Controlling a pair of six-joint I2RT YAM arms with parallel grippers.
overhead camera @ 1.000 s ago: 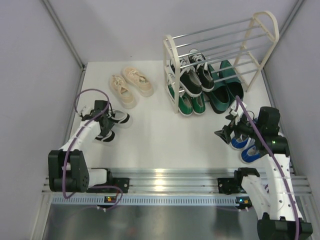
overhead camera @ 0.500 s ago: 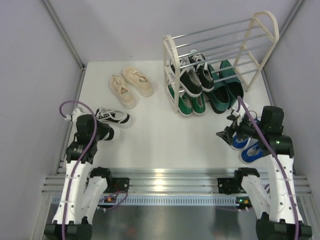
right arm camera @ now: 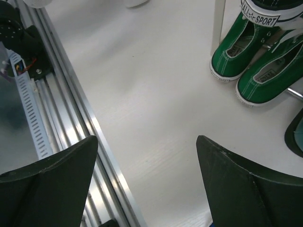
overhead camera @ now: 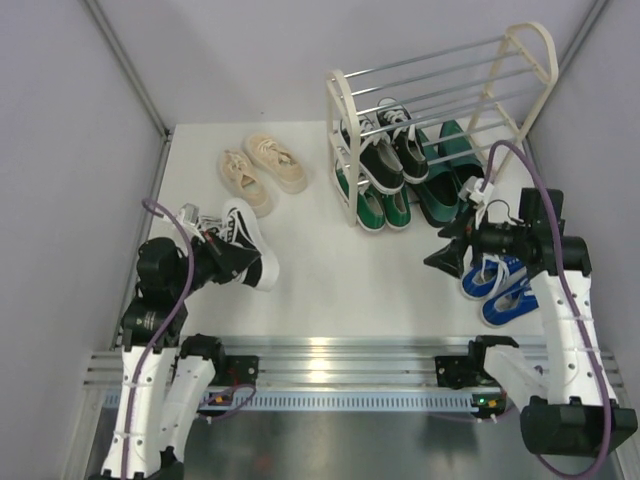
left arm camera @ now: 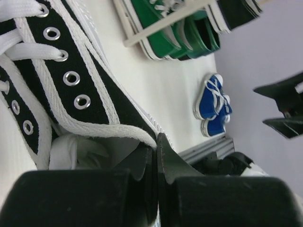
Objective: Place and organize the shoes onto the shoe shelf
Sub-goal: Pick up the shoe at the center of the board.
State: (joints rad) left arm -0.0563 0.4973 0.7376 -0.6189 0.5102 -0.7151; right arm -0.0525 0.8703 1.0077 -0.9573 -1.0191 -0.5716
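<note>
Sneaker: the black-and-white striped sneaker (overhead camera: 243, 243) is held tilted over the desk's (overhead camera: 330, 270) left side, well apart from the shoe shelf (overhead camera: 343, 120).
Left end effector (left arm camera: 156, 142): clamped on the sneaker's opening rim.
Right end effector (overhead camera: 447, 255): spread, nothing held.
Handling: judged light, with a soft canvas upper and a stiff sole; the rim is best pinched.

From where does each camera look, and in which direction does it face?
Top external: high behind the bases, looking down on the white table and the cream-framed, silver-rodded shoe shelf; left arm and right arm show.
Left wrist: on the left arm, facing across the table toward the right side; the left pincer, shut on the black-and-white striped sneaker, fills the bottom.
Right wrist: on the right arm, facing down at the table; the open right pincer frames it.
Shared: both wrist views show the green canvas sneakers.
</note>
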